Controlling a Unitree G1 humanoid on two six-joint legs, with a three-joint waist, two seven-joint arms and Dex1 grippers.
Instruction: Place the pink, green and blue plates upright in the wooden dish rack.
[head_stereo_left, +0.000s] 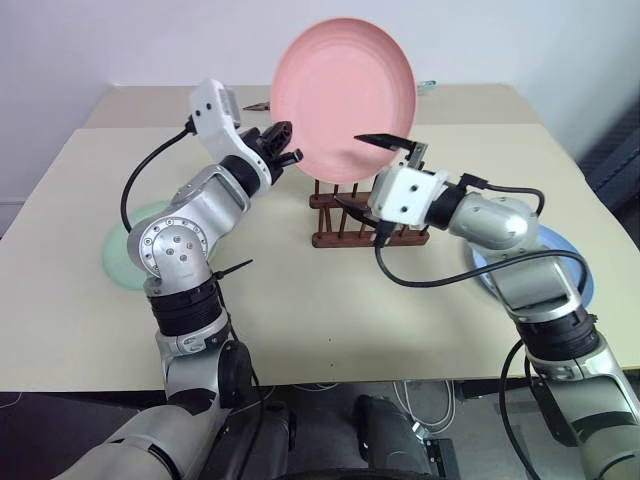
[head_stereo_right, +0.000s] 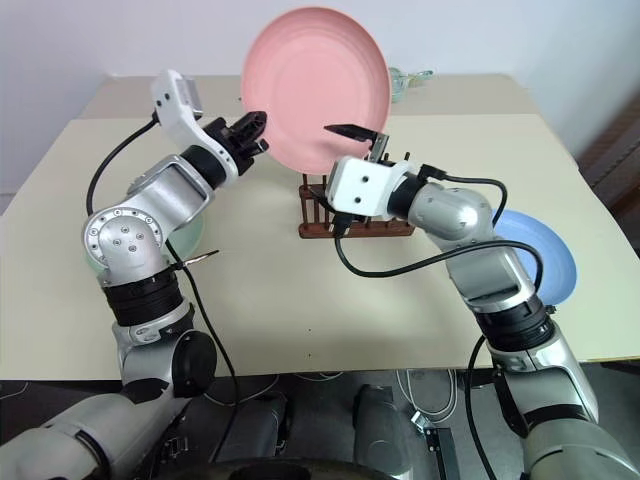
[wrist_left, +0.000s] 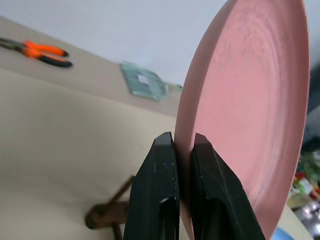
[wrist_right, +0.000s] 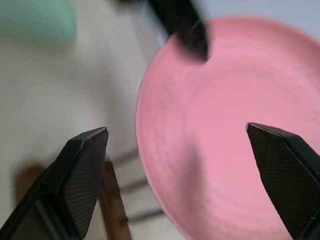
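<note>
While you scan across the bench (head_stereo_left: 300, 330) from the left, you get three plates and one rack. The green plate (head_stereo_left: 122, 250) lies flat at the left, half hidden behind your left arm. The left gripper (head_stereo_left: 280, 143) reaches level toward the middle, its fingers (wrist_left: 160, 200) pinching the rim of the pink plate (head_stereo_left: 345, 95), which is held upright in the air above the wooden dish rack (head_stereo_left: 345, 225). Your right gripper (head_stereo_left: 372, 172) points at the plate's face, fingers (wrist_right: 82, 175) spread wide, touching nothing. The blue plate (head_stereo_right: 545, 255) lies flat on the right.
</note>
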